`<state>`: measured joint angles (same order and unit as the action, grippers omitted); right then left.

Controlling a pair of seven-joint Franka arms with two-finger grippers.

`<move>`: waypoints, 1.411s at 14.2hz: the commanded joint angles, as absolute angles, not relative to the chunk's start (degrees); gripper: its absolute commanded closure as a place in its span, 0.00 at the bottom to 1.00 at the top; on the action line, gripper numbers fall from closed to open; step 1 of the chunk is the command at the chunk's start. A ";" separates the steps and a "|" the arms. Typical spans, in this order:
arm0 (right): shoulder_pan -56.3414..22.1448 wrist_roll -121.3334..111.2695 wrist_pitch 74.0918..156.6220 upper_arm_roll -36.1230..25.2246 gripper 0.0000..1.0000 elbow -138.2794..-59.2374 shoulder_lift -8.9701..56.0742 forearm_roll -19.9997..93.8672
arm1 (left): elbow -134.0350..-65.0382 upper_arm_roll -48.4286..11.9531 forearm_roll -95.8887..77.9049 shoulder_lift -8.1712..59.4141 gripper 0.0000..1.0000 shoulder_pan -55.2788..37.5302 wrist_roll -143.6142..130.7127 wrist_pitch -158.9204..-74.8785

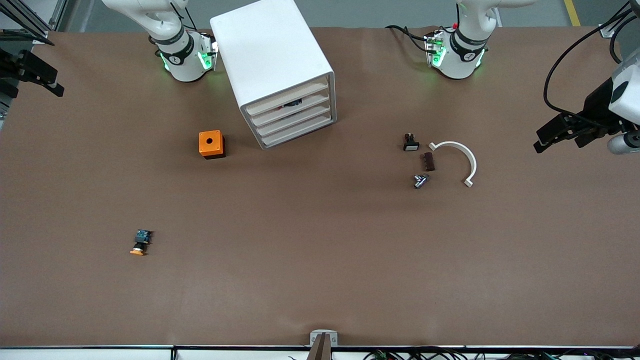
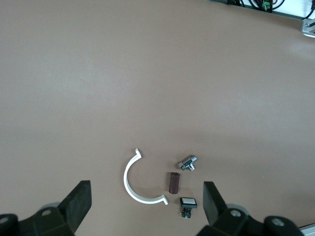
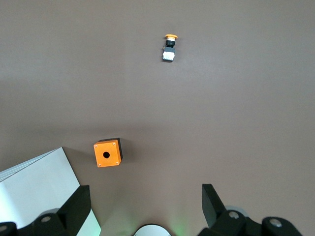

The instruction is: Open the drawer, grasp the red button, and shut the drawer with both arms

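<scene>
The white cabinet (image 1: 272, 55) stands on the table between the two arm bases, and its corner shows in the right wrist view (image 3: 34, 182). Its four stacked drawers (image 1: 292, 117) are all pushed in. A small dark thing (image 1: 292, 104) shows in the slot under the top drawer; I cannot tell what it is. The red-capped button is otherwise hidden. My left gripper (image 1: 542, 140) is open and empty, up in the air at the left arm's end of the table (image 2: 147, 201). My right gripper (image 1: 56, 82) is open and empty, up at the right arm's end (image 3: 146, 204).
An orange box with a round hole (image 1: 211, 144) (image 3: 107, 153) sits beside the cabinet. An orange-capped button (image 1: 140, 242) (image 3: 170, 48) lies nearer the front camera. A black white-faced button (image 1: 410, 143) (image 2: 188, 204), brown piece (image 1: 428, 161), metal fitting (image 1: 420, 180) and white curved bracket (image 1: 471, 160) (image 2: 127, 179) lie toward the left arm's end.
</scene>
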<state>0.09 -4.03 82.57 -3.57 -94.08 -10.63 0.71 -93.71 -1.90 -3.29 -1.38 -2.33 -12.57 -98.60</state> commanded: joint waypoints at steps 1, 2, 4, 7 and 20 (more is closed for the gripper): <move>0.53 -4.22 82.97 -3.16 0.00 -95.01 -11.95 0.00 | -93.43 -1.93 -2.29 -1.67 0.00 -2.55 -12.31 -97.56; 0.53 -4.22 83.23 -3.16 0.00 -95.01 -11.95 0.00 | -93.43 -1.93 -2.37 -1.67 0.00 -2.46 -12.30 -97.65; 0.53 -4.22 83.58 -3.16 0.00 -95.01 -11.95 0.00 | -93.43 -1.93 -2.37 -1.50 0.00 -2.02 -12.04 -97.65; 0.44 -4.22 83.94 -3.16 0.00 -95.01 -11.95 0.00 | -94.04 -1.41 -2.46 -0.27 0.00 -1.32 -11.78 -96.95; 0.53 -3.43 83.50 -3.16 0.00 -95.10 -12.13 0.35 | -93.60 -2.55 -2.64 17.92 0.00 -3.77 -12.92 -96.24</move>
